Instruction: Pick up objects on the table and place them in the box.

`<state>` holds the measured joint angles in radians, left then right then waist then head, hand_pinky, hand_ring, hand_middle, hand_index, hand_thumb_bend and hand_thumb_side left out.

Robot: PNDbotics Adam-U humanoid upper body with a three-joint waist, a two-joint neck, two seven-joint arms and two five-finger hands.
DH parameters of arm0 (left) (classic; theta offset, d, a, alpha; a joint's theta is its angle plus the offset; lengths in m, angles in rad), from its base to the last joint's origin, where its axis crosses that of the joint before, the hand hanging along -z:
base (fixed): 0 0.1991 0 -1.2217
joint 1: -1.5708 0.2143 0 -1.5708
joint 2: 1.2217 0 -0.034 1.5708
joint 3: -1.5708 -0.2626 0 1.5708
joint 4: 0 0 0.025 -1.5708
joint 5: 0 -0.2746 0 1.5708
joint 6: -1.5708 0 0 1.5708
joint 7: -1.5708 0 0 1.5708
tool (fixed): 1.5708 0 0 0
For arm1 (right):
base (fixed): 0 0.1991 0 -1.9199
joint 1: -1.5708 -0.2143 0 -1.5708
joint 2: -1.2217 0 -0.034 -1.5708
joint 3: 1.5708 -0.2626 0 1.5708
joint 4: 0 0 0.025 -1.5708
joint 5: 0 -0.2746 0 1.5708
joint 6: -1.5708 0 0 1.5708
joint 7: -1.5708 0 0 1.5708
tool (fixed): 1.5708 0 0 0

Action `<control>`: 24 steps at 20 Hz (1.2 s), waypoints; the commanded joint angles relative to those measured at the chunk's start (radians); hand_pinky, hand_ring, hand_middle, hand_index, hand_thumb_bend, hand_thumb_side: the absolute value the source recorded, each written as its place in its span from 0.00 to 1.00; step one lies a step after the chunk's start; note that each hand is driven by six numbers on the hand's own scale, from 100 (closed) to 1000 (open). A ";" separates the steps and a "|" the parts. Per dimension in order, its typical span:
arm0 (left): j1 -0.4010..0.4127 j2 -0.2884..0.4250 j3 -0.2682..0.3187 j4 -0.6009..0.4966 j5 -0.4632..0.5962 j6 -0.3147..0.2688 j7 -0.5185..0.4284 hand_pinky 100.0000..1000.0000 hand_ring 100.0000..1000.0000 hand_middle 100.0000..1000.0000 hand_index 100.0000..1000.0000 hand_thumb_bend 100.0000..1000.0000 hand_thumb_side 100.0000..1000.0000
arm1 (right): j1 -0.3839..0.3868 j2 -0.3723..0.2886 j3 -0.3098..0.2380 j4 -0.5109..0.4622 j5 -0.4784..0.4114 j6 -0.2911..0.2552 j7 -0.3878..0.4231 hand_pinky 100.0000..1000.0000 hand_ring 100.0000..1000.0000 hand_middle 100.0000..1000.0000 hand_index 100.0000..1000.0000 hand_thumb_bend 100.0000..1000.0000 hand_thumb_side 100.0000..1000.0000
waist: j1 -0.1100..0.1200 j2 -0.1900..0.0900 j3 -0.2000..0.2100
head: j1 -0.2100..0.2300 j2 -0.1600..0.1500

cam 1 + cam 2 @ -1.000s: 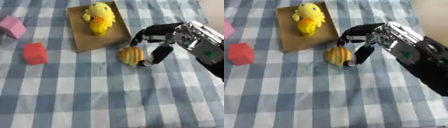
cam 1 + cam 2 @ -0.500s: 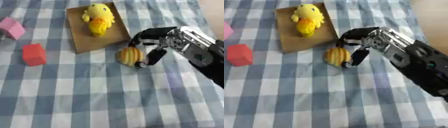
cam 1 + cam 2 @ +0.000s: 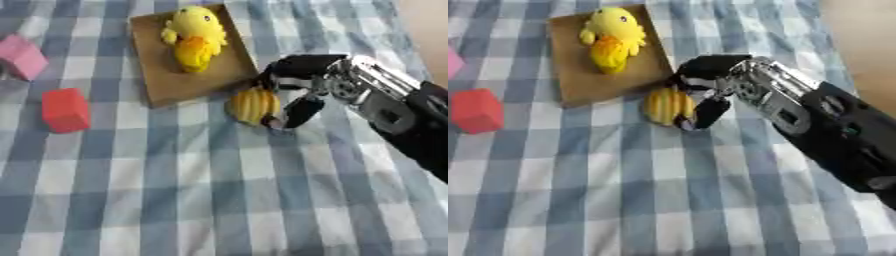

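Grasping item: yellow ridged ball (image 3: 254, 105), resting on the bench (image 3: 175, 190) just beside the near right corner of the box (image 3: 166, 80).
Robot hand: right robot hand (image 3: 302, 82) curled around the ball, fingers over the top, thumb at its near right side.
Step advice: close evenly on both sides, lift straight, clear the box edge.
Orientation: roundish, slightly wider; ridges run away from the viewer.
Box contents: yellow plush toy, yellow-orange item.
Remaining: red block (image 3: 66, 110), pink block (image 3: 22, 56).
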<state>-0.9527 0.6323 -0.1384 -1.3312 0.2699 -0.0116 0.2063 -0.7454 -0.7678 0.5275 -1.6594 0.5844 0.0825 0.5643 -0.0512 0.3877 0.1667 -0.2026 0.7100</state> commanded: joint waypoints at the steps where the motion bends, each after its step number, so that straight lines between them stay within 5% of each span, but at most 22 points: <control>1: -0.016 0.021 0.006 -0.016 0.004 -0.001 0.003 0.91 0.90 0.79 0.93 0.46 0.75 | -0.006 -0.051 -0.046 -0.086 -0.056 0.045 -0.021 0.73 0.71 0.50 0.65 0.00 0.37 | 0.006 -0.023 -0.002 | 0.004 -0.007; 8: -0.012 0.024 0.007 -0.015 0.005 -0.001 0.005 0.91 0.90 0.79 0.93 0.46 0.75 | -0.018 -0.095 -0.118 -0.197 -0.154 0.125 0.001 0.73 0.70 0.50 0.65 0.00 0.39 | 0.007 -0.031 -0.012 | 0.007 -0.004; 14: -0.010 0.028 0.008 -0.016 0.005 -0.001 0.007 0.91 0.90 0.79 0.93 0.46 0.75 | -0.071 -0.096 -0.139 -0.201 -0.170 0.158 0.000 0.73 0.69 0.49 0.64 0.00 0.33 | 0.008 -0.037 -0.017 | 0.006 -0.004; 24: -0.018 0.025 0.004 -0.021 0.002 -0.001 0.003 0.91 0.90 0.79 0.93 0.46 0.75 | -0.271 0.042 -0.100 0.086 -0.044 0.097 0.018 0.74 0.71 0.54 0.65 0.00 0.31 | 0.002 -0.039 -0.010 | -0.021 -0.015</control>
<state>-0.9505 0.6324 -0.1386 -1.3326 0.2714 -0.0125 0.2088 -0.9948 -0.7287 0.4324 -1.6068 0.5171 0.1931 0.5807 -0.0528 0.3747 0.1576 -0.2174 0.7096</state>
